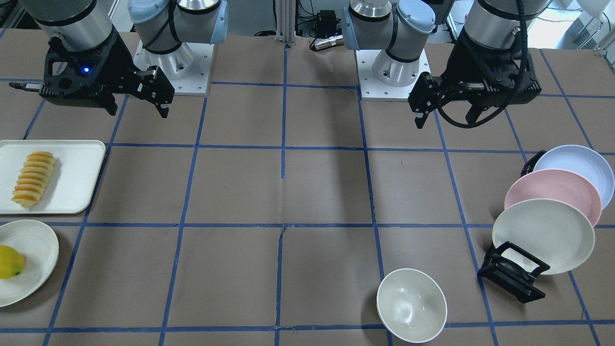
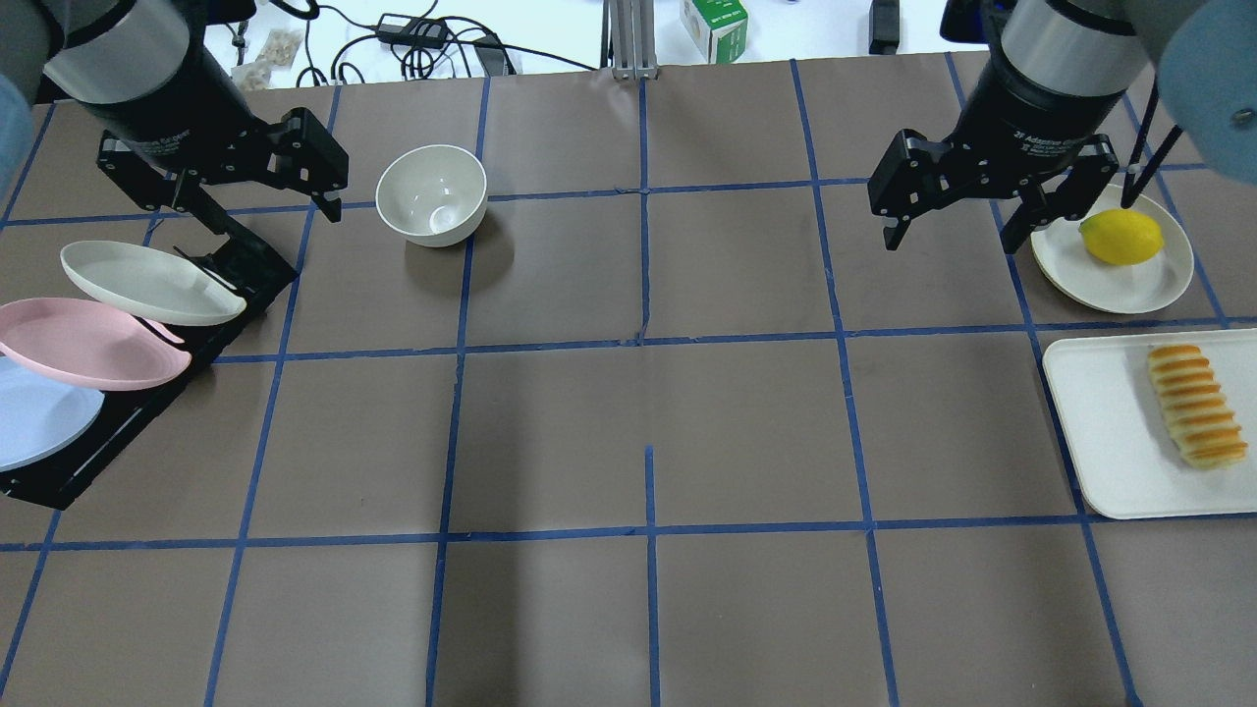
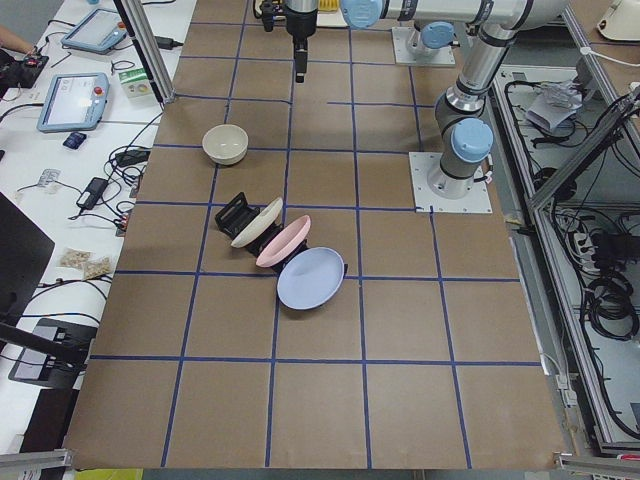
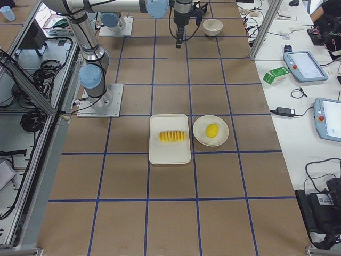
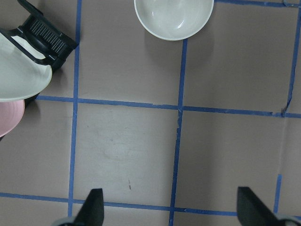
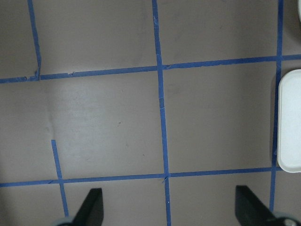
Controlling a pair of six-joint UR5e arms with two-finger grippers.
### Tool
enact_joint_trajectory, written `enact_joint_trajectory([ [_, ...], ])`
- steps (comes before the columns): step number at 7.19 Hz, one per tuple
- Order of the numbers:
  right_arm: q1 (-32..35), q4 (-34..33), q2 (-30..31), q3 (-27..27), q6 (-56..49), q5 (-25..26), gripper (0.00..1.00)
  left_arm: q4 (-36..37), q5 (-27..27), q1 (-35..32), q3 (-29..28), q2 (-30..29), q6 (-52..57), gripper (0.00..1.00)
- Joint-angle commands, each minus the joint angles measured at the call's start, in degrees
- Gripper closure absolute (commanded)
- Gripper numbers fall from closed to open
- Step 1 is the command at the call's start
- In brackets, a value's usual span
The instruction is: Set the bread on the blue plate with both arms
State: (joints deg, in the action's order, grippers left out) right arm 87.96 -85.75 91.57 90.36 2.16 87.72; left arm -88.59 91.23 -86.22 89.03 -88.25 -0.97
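The bread [image 1: 34, 179], a ridged yellow-orange loaf, lies on a white tray [image 1: 79, 163] on my right side; it also shows in the overhead view [image 2: 1195, 405] and the exterior right view [image 4: 172, 136]. The blue plate [image 2: 34, 417] leans in a black rack [image 2: 118, 432] on my left side, behind a pink plate [image 2: 88, 344] and a cream plate [image 2: 147, 283]; it also shows in the front view [image 1: 576, 166]. My left gripper [image 2: 236, 201] hangs open and empty above bare table to the right of the rack. My right gripper [image 2: 951, 231] hangs open and empty, beyond the tray.
A yellow lemon [image 2: 1120, 236] sits on a cream plate [image 2: 1149, 285] beside the tray. A white bowl [image 2: 432, 194] stands near my left gripper. The table is brown with blue tape lines. Cables and boxes lie past the far edge.
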Motion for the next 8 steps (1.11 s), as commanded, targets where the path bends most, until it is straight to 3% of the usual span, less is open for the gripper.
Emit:
enact_joint_trajectory([
  [1,0.1,0.0,0.1,0.1,0.7,-0.1,0.00,0.0,0.0,0.0,0.1,0.0,0.0,0.00],
  [2,0.1,0.1,0.1,0.1,0.7,-0.1,0.00,-0.2,0.3,0.0,0.1,0.4,0.6,0.00],
  [4,0.1,0.1,0.0,0.2,0.0,-0.1,0.00,-0.9,6.8,1.2,0.1,2.3,3.7,0.00],
  [5,0.1,0.1,0.0,0.2,-0.2,-0.6,0.00,-2.7,6.8,3.7,0.1,3.5,8.2,0.00],
  [8,-0.8,-0.6,-1.1,3.7,-0.2,0.3,0.00,-5.0,6.7,20.7,0.4,2.7,9.8,0.00],
])
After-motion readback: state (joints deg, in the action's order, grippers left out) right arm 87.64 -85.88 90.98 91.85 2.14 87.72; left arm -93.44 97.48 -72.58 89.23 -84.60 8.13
